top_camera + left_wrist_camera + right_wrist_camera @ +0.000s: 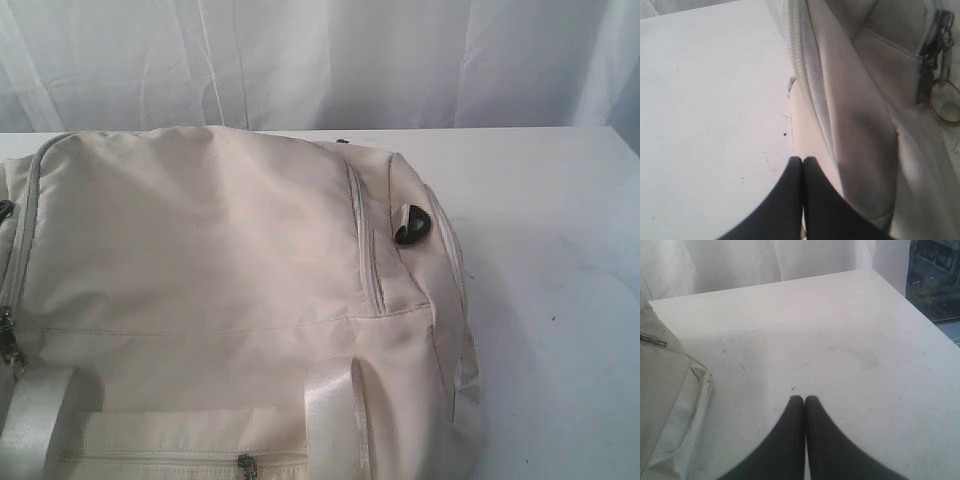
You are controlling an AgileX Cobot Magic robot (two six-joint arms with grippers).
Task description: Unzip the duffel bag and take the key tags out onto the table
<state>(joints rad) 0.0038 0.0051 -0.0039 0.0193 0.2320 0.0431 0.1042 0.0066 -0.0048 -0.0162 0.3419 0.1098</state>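
Duffel bag [200,260] on table [560,250], zips closed; key tags unseen, I judge inside. My left gripper [803,161] pressed together, empty, beside bag; right gripper [804,399] likewise, over table. Step: pre-unzip. Next: I part fingers, pinch zipper pull [930,60].

The left tool [803,160] and right tool [805,399] are smooth, matte black, tapering to rounded tips.
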